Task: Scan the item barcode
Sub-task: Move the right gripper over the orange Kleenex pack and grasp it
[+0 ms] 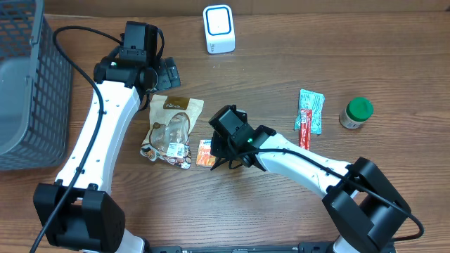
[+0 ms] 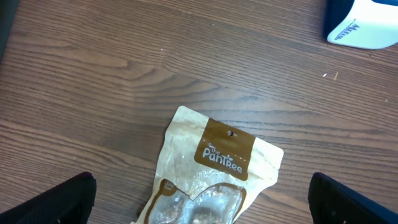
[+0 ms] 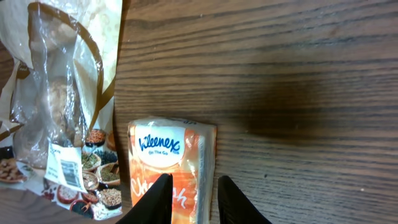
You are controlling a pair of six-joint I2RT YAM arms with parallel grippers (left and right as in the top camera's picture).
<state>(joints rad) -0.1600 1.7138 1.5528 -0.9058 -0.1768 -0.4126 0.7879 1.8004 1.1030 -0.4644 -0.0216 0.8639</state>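
Kleenex pack (image 3: pixel 169 163) lies under the right gripper (image 3: pixel 194 186), jaws close-set about its edge (gripping or not, I cannot tell). Left gripper (image 2: pixel 204 199) hangs wide open above the pouch (image 2: pixel 214 165).

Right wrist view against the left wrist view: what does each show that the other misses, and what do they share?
Only the right wrist view: the orange plastic Kleenex tissue pack, with the right end effector straddling its right edge, and a white barcode sticker low on the tan paper snack pouch with a clear window.
Only the left wrist view: a corner of the white and blue box-shaped device and the pouch's brown Pantree label.
Both: that pouch, lying on the brown wooden table.
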